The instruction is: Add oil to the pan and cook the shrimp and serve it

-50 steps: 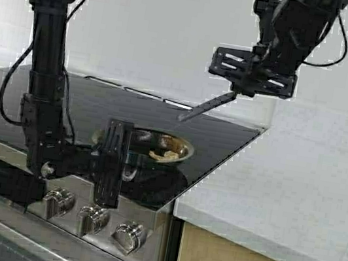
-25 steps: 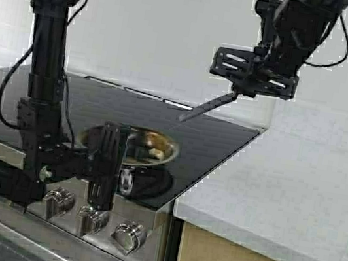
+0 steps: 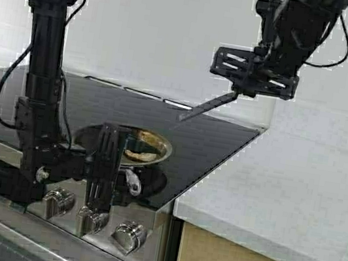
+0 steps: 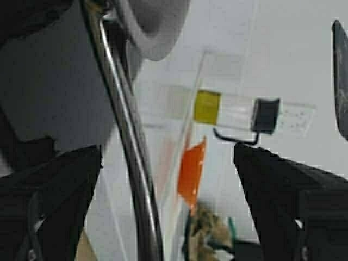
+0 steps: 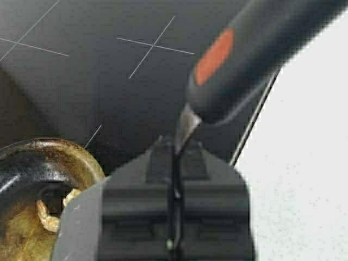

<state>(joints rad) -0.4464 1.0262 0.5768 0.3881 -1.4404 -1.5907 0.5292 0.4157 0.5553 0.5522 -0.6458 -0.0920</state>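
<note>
Steel pan (image 3: 133, 145), browned inside with tan shrimp (image 3: 140, 155), beside open left end effector (image 3: 110, 163); right end effector (image 3: 251, 83) grasps spatula (image 3: 205, 107).

Pan (image 3: 133, 145) partly hidden behind left end effector (image 3: 106, 166).

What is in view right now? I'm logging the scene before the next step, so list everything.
pan: one, steel with browned inside, on the stove's front part.
shrimp: pale tan lumps, count unclear, inside the pan.
spatula: one, black, hanging over the stove.
stove: one, black glass top.
knobs: three, silver, on the stove's front.
counter: one, white speckled, right of the stove.
left gripper: one, black, open at the pan's near edge.
right gripper: one, black, raised above the stove, clamping the spatula.
</note>
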